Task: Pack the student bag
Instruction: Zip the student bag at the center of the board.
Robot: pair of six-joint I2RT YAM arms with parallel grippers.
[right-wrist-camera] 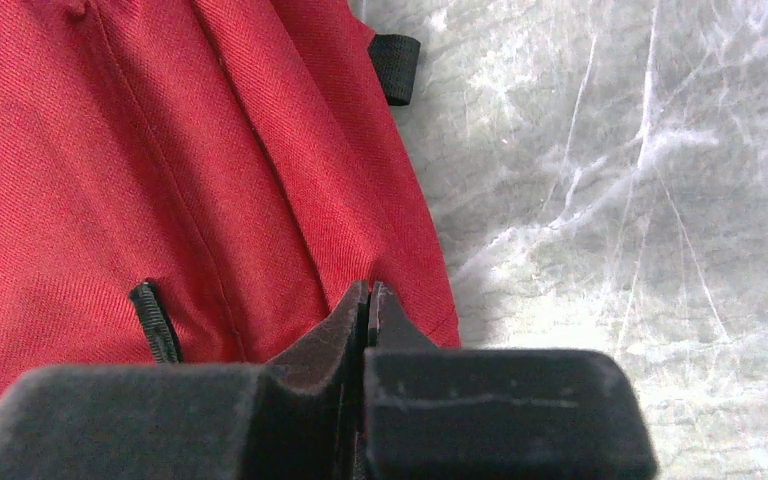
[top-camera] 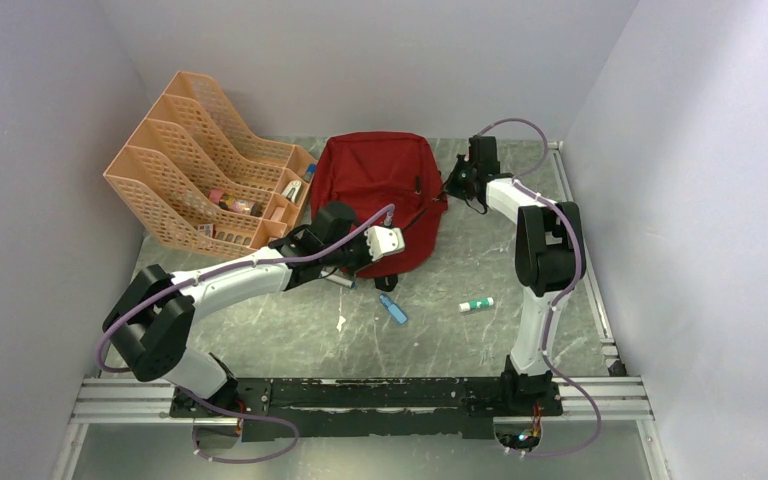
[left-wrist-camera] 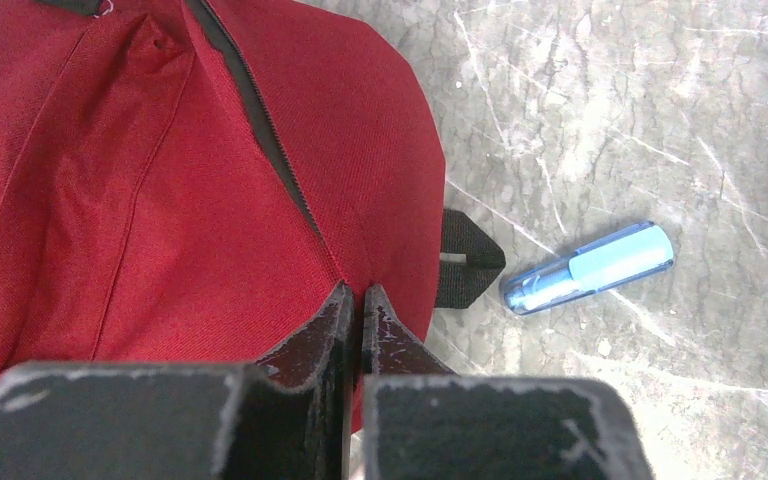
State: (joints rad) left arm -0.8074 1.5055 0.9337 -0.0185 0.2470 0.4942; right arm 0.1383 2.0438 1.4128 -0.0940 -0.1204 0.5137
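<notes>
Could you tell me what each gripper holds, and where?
Both pinch fabric of the student bag: left gripper by the zipper end, right gripper at its side edge.

The backpack (top-camera: 375, 185) is a soft, dark-red fabric bag. It lies flat and slumped on the counter, close to the far edge and about midway along it, with its near end reaching toward the counter's middle. The cloth is loose and creased into long folds. A black zipper (left-wrist-camera: 260, 120) runs down the panel toward the near end; I can't tell whether it's fully closed. A short black strap loop (left-wrist-camera: 465, 265) sticks out from the near rim onto the counter. The left claw (left-wrist-camera: 353, 295) pinches the fabric where that zipper ends. The right claw (right-wrist-camera: 368, 290) nips the hem on the side facing the right edge.
</notes>
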